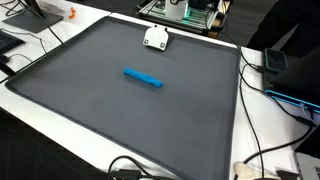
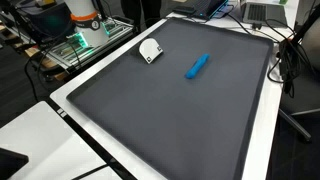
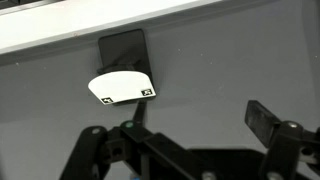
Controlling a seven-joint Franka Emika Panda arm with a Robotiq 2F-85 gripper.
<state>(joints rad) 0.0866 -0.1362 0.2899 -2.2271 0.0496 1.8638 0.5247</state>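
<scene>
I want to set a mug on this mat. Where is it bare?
Most of the dark mat is bare: in an exterior view, the wide stretch from the blue marker to the near edge, and beside it. Crowded: the far edge by the white object, and the rim with cables.

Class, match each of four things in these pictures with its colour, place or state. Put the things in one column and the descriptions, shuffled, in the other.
Things
1. blue stick
2. white fan-shaped piece
3. mat
4. gripper

Descriptions
A. dark grey
B. jaws open, holding nothing
C. lies near the middle of the mat
D. sits close to the mat's edge

Pairs: 1-C, 2-D, 3-A, 4-B
</scene>
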